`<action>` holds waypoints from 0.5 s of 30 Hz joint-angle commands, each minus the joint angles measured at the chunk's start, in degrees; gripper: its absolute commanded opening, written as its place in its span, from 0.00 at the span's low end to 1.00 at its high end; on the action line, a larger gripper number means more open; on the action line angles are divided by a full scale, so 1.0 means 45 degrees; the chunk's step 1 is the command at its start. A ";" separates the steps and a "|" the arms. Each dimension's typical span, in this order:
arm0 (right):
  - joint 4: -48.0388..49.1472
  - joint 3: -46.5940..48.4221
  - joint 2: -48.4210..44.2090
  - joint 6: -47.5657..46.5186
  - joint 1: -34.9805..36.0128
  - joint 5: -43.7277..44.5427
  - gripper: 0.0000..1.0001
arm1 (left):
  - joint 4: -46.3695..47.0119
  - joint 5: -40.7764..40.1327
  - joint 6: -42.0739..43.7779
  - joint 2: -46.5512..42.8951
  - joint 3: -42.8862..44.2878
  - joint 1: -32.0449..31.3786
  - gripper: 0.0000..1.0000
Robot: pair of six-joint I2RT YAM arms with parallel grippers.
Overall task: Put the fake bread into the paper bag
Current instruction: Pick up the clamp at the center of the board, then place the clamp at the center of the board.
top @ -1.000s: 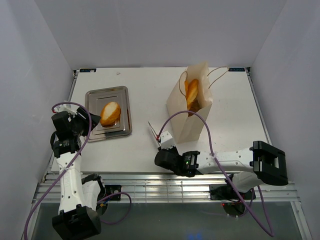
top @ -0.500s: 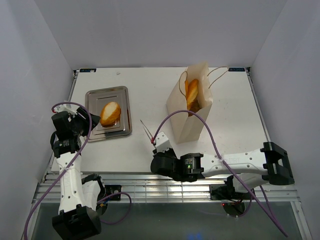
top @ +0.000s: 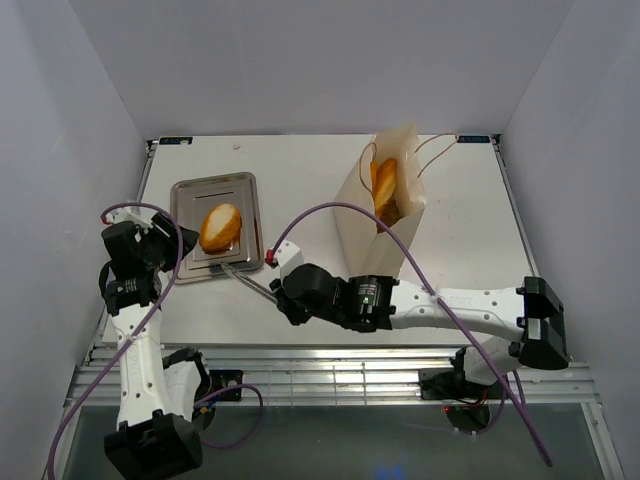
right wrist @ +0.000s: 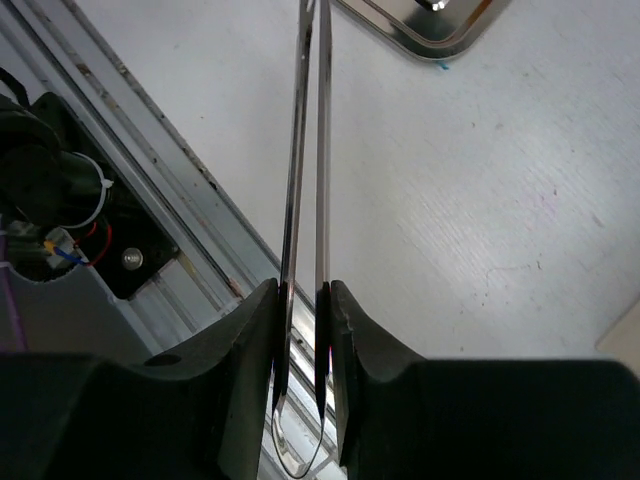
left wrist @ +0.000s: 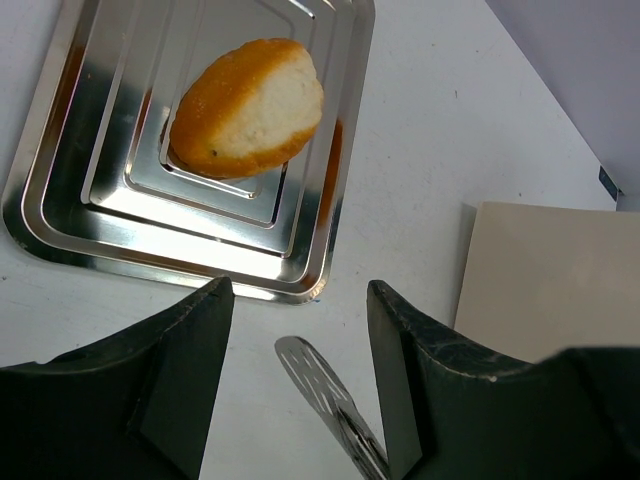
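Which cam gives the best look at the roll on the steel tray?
Left wrist: the bread roll sits close and unobstructed in the steel tray. Top external shows it small but whole. Right wrist catches only a corner of the tray, no roll.

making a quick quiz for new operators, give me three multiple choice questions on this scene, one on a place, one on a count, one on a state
1. Seen from the top camera, where does the paper bag stand relative to the steel tray?
A) to its right
B) to its left
C) on it

2. How many bread pieces lie on the tray?
A) three
B) one
C) none

3. What is the state of the right gripper?
A) jaws open, empty
B) jaws closed on a roll
C) jaws closed on the tongs

Answers:
1 A, the bag is right of the tray in that view.
2 B, only one lies there, an oval one.
3 C, the right wrist view shows both jaws pinching the tongs' two arms.
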 commanded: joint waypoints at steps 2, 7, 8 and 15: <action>0.2221 -0.0040 0.0262 -0.0825 -0.1725 -0.3370 0.30 | -0.0268 -0.0186 0.0235 -0.0125 0.0625 0.0044 0.66; 0.3862 -0.0976 0.1024 -0.1391 -0.2256 -0.4406 0.29 | -0.0366 -0.0283 0.0352 -0.0105 0.0801 0.0044 0.66; 0.4233 -0.1211 0.1199 -0.1469 -0.2275 -0.4582 0.29 | -0.0385 -0.0342 0.0391 -0.0124 0.0782 0.0044 0.66; 0.6110 -0.2833 0.2001 -0.1956 -0.1926 -0.4509 0.29 | -0.0327 -0.0420 0.0470 -0.0085 0.0567 0.0044 0.67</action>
